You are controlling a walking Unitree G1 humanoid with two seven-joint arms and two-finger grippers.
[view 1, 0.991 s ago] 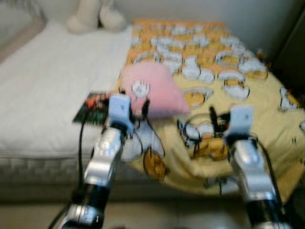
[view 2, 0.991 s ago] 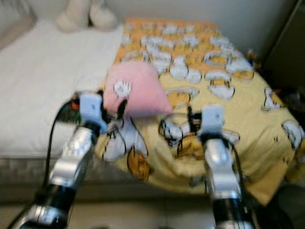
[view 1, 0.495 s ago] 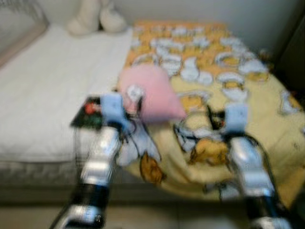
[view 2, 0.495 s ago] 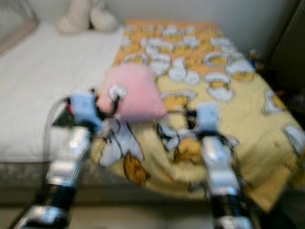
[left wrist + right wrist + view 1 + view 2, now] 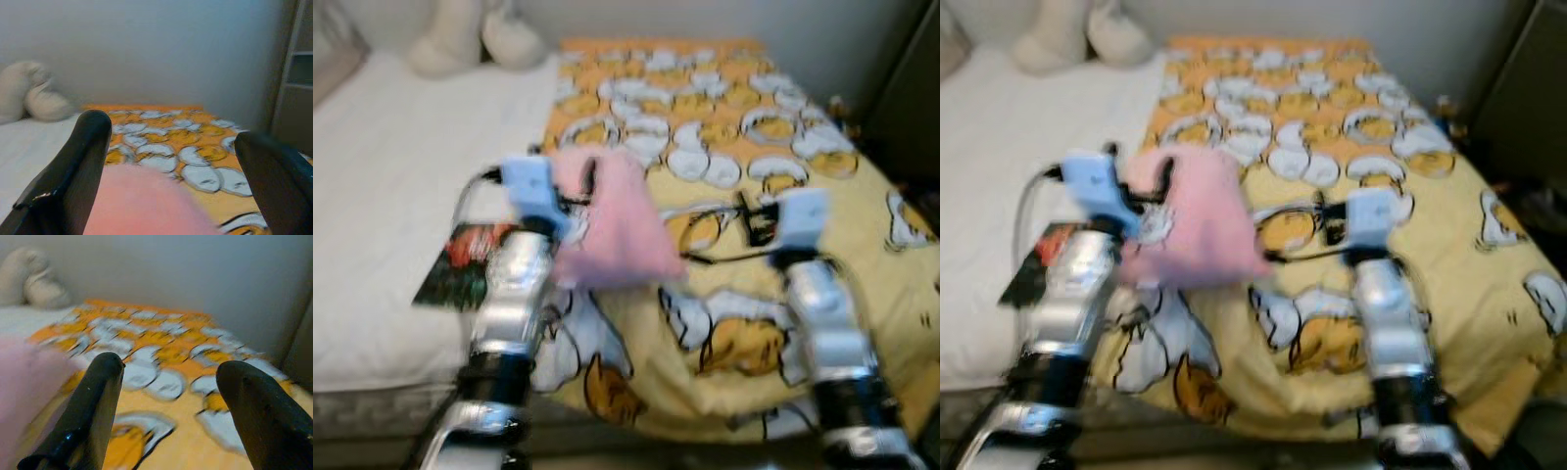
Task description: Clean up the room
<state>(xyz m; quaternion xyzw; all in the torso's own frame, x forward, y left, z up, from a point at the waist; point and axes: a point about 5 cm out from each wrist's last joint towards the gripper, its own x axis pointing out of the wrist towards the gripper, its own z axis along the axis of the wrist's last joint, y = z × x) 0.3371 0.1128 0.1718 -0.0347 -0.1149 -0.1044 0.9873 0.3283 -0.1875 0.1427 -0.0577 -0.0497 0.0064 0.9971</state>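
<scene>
Left gripper [image 5: 578, 191], fingers [image 5: 73, 171] spread apart, pink pillow [image 5: 612, 230] between them. Right gripper [image 5: 749, 215], fingers [image 5: 93, 406] likewise released, above the yellow duck-print blanket [image 5: 754, 147]. The pillow rests on the blanket; a dark booklet [image 5: 460, 264] lies beside it on the white mattress [image 5: 382, 176]. Beyond: cream plush toy [image 5: 470, 39].

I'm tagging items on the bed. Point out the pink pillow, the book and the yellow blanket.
pink pillow [image 5: 617, 230], left eye view, its middle.
book [image 5: 455, 269], left eye view, its cover.
yellow blanket [image 5: 862, 211], left eye view, bare right part.
</scene>
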